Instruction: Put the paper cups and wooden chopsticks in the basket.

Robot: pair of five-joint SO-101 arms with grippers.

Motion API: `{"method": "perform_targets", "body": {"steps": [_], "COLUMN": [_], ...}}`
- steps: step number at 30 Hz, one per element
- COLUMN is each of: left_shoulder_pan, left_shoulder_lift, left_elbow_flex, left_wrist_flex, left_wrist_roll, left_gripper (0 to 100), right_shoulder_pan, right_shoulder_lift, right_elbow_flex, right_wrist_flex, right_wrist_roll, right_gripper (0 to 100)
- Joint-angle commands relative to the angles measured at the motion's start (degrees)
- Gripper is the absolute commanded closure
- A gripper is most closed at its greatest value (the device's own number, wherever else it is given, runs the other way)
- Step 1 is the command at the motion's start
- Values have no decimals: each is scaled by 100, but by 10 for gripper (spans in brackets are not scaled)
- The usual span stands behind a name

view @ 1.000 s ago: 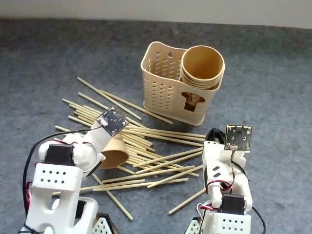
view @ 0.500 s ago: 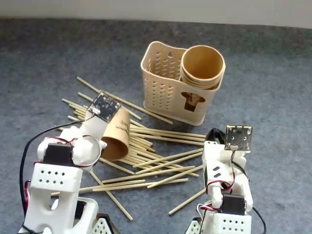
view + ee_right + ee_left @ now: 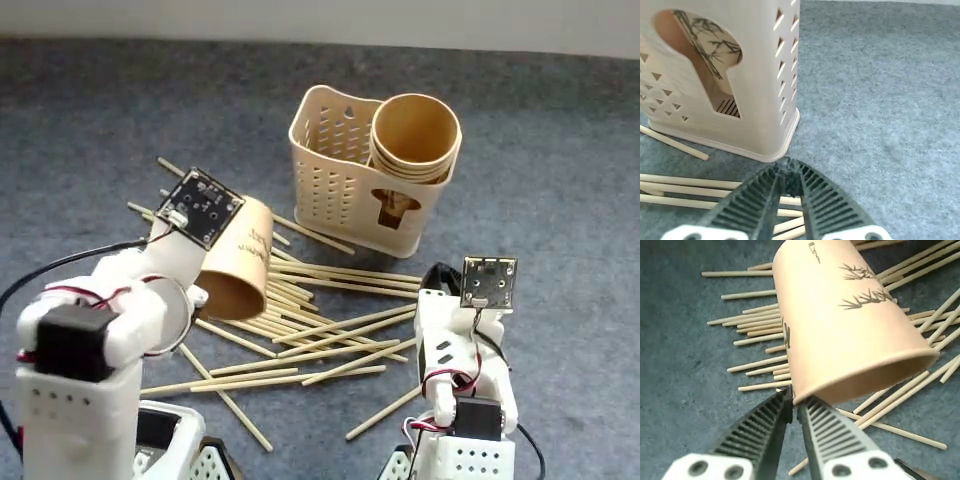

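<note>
Here, the tan paper cup (image 3: 845, 325) bears dark bamboo sprigs.

Basket (image 3: 330, 190): one, far centre.
Paper cups: one loose paper cup (image 3: 240, 265) at left, plus a nested stack (image 3: 415, 135) in the basket's right half. At least three rims show; exact number unclear.
Wooden chopsticks (image 3: 330, 330): thirty or more, overlapping, too tangled for a firm count.
Robot arms: two, left arm (image 3: 100, 340) and right arm (image 3: 460, 370), near edge.

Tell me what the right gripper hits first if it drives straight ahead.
Probably the basket: the right gripper points at its near bottom corner. Depth is unclear; it may clip the chopsticks first.
</note>
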Motion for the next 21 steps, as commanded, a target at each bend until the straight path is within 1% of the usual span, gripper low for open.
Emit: {"method": "perform_targets", "body": {"steps": [1,4,7,9,10,12,17,21], "left_shoulder_pan": [154,171,207,382,470,725,1657,2202], "left_shoulder_lift": [391,1147,1895,2237,2343,2492,2774,3099], "left_elbow_flex": [-1051,-1622,-2378,-2870,-3090,-3486,-4347,-5051], "left_wrist_flex": [123,132,141,149,149,149,132,114], "left_wrist_roll": [70,308,378,422,554,835,1363,1679], "left_gripper": [995,995,995,995,995,995,995,995], "right_shoulder_pan": [13,13,13,13,13,13,4,4], "right_shoulder_lift": [-66,-66,-66,-66,-66,-66,-66,-66], "right_elbow_flex": [-13,-13,-13,-13,-13,-13,-13,-13], "right_wrist_flex": [-127,-127,-127,-127,-127,-127,-127,-127], "right_wrist_roll": [62,62,62,62,62,62,62,62], "right_gripper": [990,990,990,990,990,990,990,990]}}
